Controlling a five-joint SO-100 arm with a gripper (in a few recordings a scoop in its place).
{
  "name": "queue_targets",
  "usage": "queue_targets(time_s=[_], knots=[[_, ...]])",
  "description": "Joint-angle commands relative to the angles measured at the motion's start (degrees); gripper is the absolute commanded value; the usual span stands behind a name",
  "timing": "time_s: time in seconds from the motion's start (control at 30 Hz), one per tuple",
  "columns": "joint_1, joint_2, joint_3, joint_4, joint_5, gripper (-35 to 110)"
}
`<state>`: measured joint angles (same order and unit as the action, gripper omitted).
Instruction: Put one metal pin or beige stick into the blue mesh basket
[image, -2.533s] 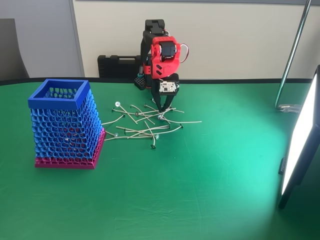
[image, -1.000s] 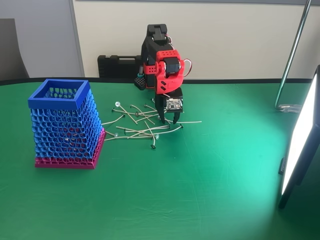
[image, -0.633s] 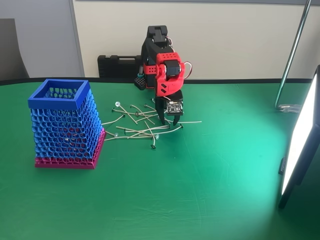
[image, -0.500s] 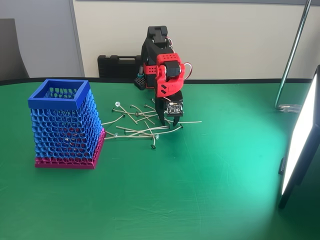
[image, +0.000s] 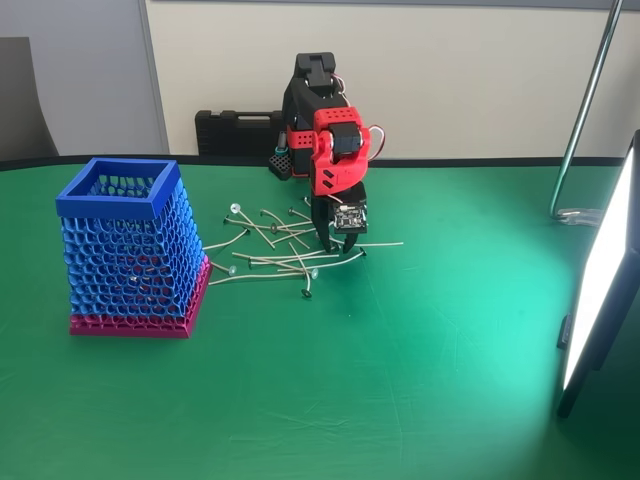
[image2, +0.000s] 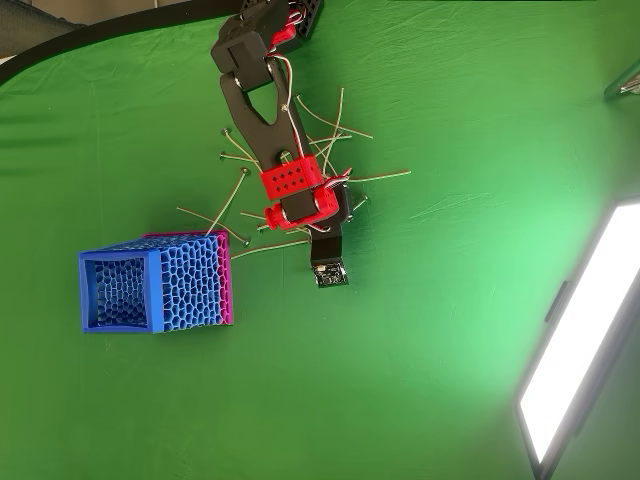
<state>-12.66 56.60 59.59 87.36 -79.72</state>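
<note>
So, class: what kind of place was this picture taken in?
Probably a lab or workshop bench set up for filming: a green cloth table, a bright light panel at the right, and a black tool case against the wall.

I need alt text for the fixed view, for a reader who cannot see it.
A red and black robot arm lowers its gripper into a scattered pile of thin beige pins on a green table. A tall blue mesh basket with a pink base stands upright to the left of the pile.

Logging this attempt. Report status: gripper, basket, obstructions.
Gripper down in the pin pile, fingers apart, nothing gripped yet. Blue mesh basket upright, left of pile in fixed view. Nothing standing between pile and basket.
</note>
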Motion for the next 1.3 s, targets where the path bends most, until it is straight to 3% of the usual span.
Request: queue_targets(time_s=[0.0,0.43,1.27], knots=[[-0.4,0.5,-2.2,-0.4,0.5,18],[-2.6,1.1,-4.2,-0.4,-3.3,16],[-3.6,11.0,7.0,-0.4,-8.7,17]])
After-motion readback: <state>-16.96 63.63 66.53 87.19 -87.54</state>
